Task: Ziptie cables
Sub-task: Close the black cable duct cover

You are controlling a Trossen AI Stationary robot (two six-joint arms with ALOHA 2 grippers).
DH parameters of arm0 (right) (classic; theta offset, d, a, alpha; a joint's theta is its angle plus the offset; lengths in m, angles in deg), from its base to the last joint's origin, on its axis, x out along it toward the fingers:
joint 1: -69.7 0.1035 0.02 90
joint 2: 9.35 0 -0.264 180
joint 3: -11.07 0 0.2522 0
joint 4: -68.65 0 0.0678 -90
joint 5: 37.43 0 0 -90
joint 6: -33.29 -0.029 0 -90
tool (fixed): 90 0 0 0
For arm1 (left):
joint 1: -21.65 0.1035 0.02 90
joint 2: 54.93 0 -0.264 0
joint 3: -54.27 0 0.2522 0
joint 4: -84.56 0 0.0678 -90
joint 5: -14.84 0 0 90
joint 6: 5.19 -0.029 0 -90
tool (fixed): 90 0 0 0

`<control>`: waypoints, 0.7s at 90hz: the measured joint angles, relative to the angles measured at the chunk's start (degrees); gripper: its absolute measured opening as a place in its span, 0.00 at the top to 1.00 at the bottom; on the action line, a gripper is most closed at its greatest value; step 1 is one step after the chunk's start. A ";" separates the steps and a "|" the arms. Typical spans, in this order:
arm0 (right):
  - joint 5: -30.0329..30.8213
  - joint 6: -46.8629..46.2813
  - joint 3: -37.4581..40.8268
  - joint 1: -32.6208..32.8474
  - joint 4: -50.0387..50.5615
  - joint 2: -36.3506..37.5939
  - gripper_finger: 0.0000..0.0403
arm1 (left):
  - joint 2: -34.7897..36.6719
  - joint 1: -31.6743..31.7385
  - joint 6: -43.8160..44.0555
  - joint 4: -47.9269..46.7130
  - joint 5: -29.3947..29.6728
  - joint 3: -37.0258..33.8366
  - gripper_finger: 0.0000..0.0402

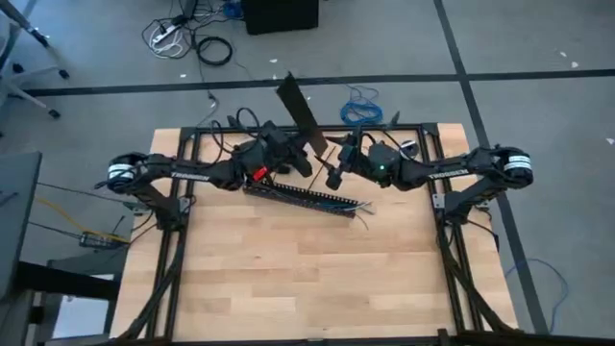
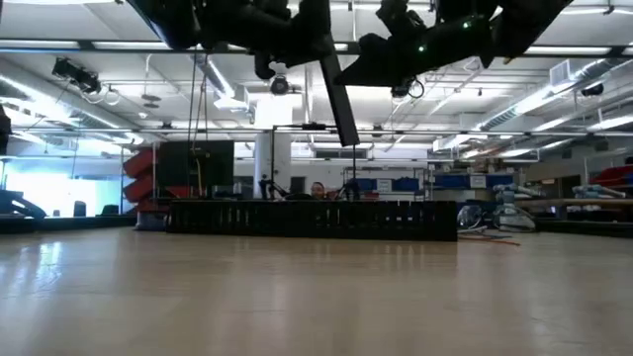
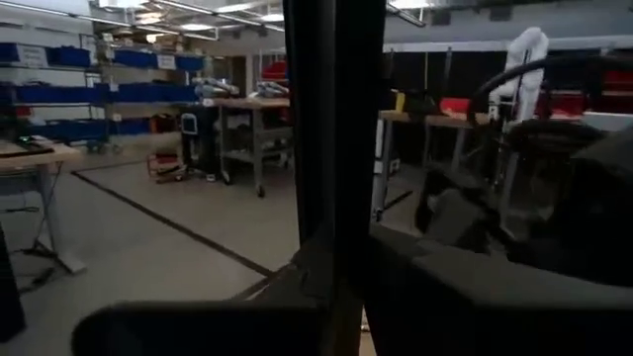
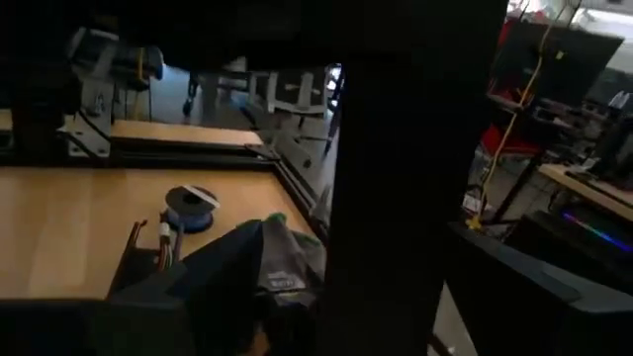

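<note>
Black on pale wood: two arms raised over the table's far half, left gripper (image 1: 288, 154) and right gripper (image 1: 338, 165) close together, both at one black strip (image 1: 300, 113) held aloft — grip of either pair of fingers not to be made out. Below, one long black tray (image 1: 303, 197) lying slantwise, thin cables (image 1: 361, 207) trailing from its right end.

Two dark, near-black jointed arms, the left arm (image 1: 183, 171) and the right arm (image 1: 452, 168), each carry a white-and-silver ring at the outer joint. Black cords loop along them. A small green light glows on the right arm's wrist.
</note>
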 joint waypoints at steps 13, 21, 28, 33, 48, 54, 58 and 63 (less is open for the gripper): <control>3.92 0.15 0.00 -0.17 -2.46 0.07 0.24 | -0.27 -0.08 0.40 1.57 -0.17 0.00 0.96; 4.10 0.72 0.00 -0.80 -3.11 0.07 0.22 | -0.42 -0.08 1.44 1.61 -0.18 0.02 0.96; 3.04 0.46 0.00 -1.50 -3.85 0.09 0.20 | -0.89 -0.34 1.46 2.47 -0.27 0.00 0.96; 2.05 0.09 0.00 -1.83 -3.50 0.07 0.18 | -1.05 -0.39 1.38 3.48 -0.45 0.00 0.96; -0.95 0.14 0.00 -1.94 -3.90 0.07 0.15 | -2.34 -0.41 2.02 6.00 -0.55 0.04 0.96; -1.31 0.40 0.00 -1.89 -4.79 0.07 0.14 | -3.08 -0.48 3.40 6.95 -1.80 0.04 0.96; -1.28 0.58 0.00 -1.89 -4.92 0.07 0.13 | -3.15 -0.48 3.87 6.94 -1.89 0.04 0.96; -1.29 0.60 0.00 -1.89 -4.90 0.07 0.13 | -3.18 -0.50 3.91 6.95 -2.00 0.04 0.96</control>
